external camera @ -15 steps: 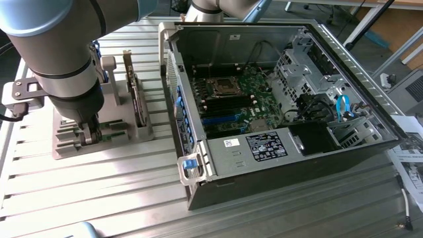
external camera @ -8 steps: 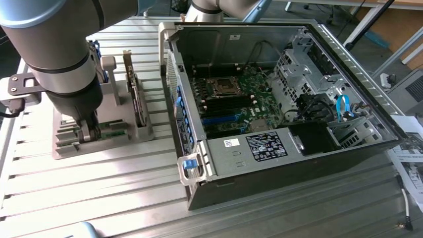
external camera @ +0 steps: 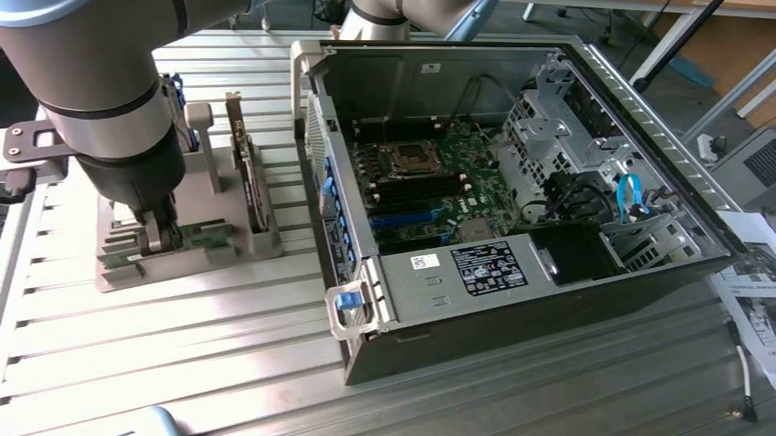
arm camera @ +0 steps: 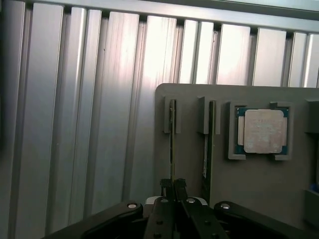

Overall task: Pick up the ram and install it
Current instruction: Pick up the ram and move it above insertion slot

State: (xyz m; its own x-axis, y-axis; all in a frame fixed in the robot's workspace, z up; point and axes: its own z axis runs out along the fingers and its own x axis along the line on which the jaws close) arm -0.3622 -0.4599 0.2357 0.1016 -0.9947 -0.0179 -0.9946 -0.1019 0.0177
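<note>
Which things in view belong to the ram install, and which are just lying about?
Job in hand: the ram, standing in the grey holder; the hand, shut on its edge; the open computer case with its motherboard.
Lying about: second stick beside it; processor chip in its recess; upright card in the holder; printed sheets at the exterior view's right.
</note>
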